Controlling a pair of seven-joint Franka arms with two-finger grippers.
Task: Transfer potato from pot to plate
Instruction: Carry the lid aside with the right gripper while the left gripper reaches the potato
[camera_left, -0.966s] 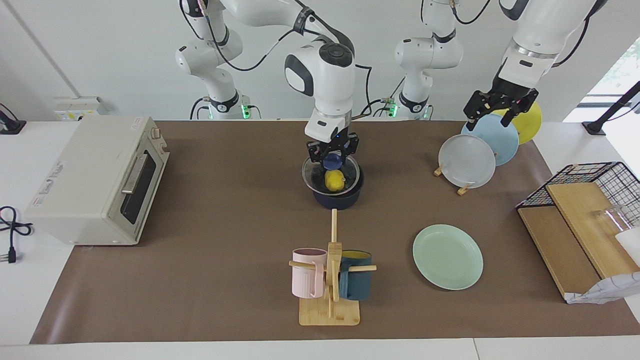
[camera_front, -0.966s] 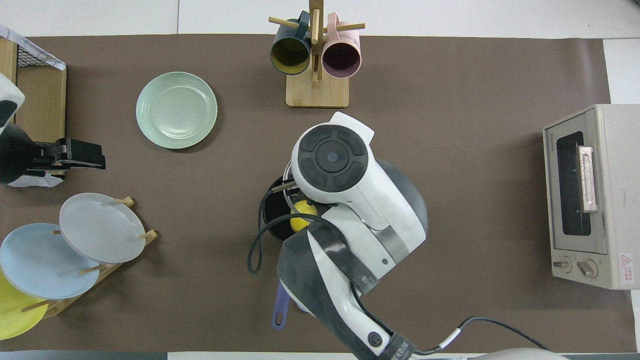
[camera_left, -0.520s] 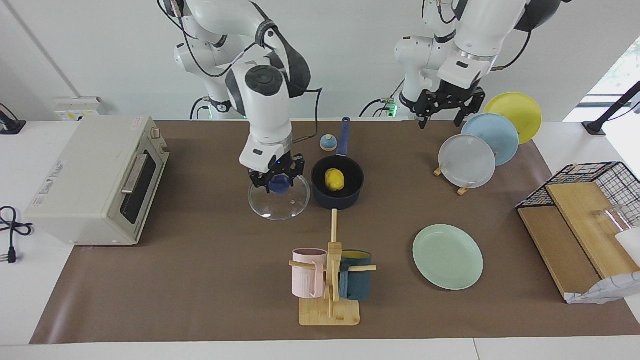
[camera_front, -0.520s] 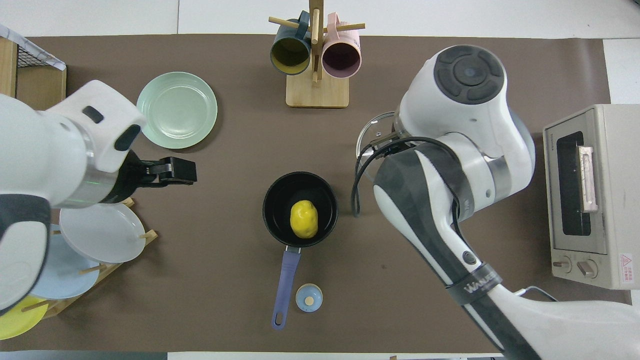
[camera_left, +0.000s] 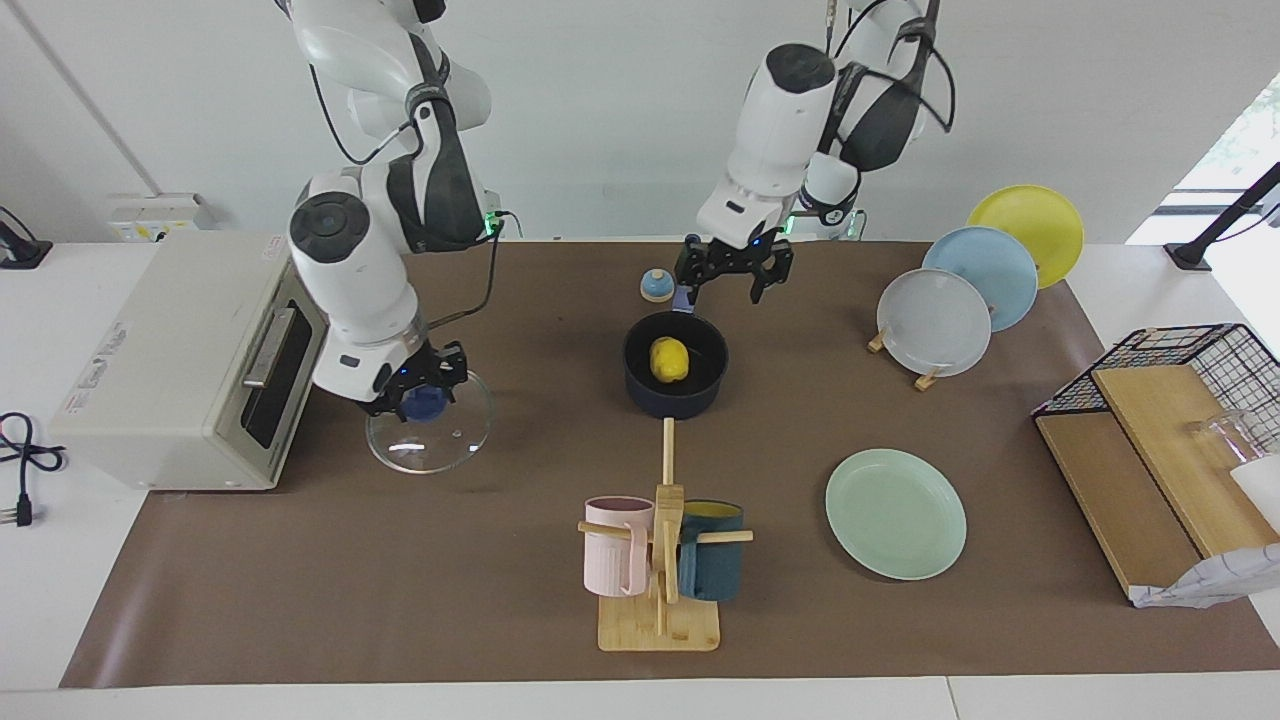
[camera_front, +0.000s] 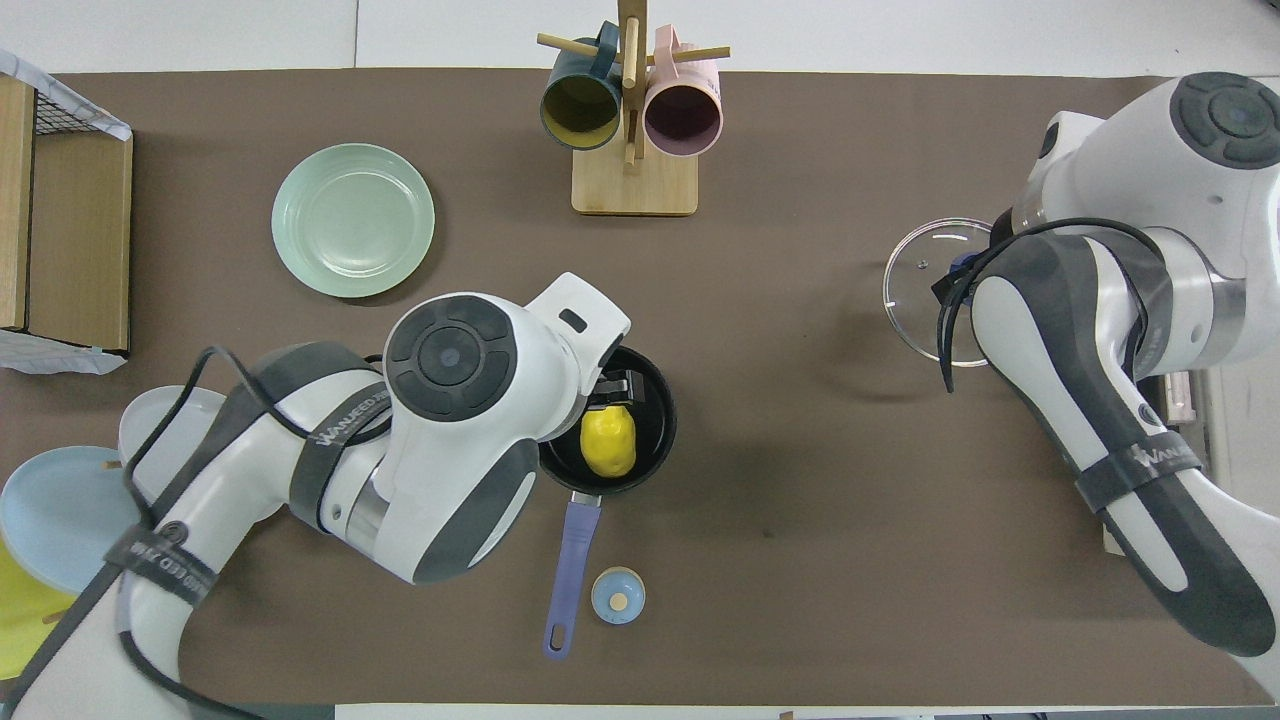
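The yellow potato (camera_left: 668, 360) (camera_front: 608, 441) lies in the dark blue pot (camera_left: 676, 396) (camera_front: 657, 397), which stands uncovered mid-table with its long handle (camera_front: 571, 562) pointing toward the robots. My left gripper (camera_left: 727, 283) hangs open above the pot, apart from the potato; in the overhead view its wrist hides most of it. The mint-green plate (camera_left: 895, 513) (camera_front: 353, 220) lies bare, farther from the robots, toward the left arm's end. My right gripper (camera_left: 421, 395) is shut on the blue knob of a glass lid (camera_left: 440, 437) (camera_front: 915, 290), low over the mat in front of the toaster oven.
A toaster oven (camera_left: 190, 360) stands at the right arm's end. A mug rack (camera_left: 660, 560) with a pink and a dark blue mug is farther out than the pot. Grey, light-blue and yellow plates (camera_left: 935, 322) lean in a rack. A small blue dome (camera_left: 655, 285) sits beside the pot's handle.
The right arm lifted the lid off the pot and carried it toward the toaster oven. The left gripper swung from over the plate rack to above the pot, staying open.
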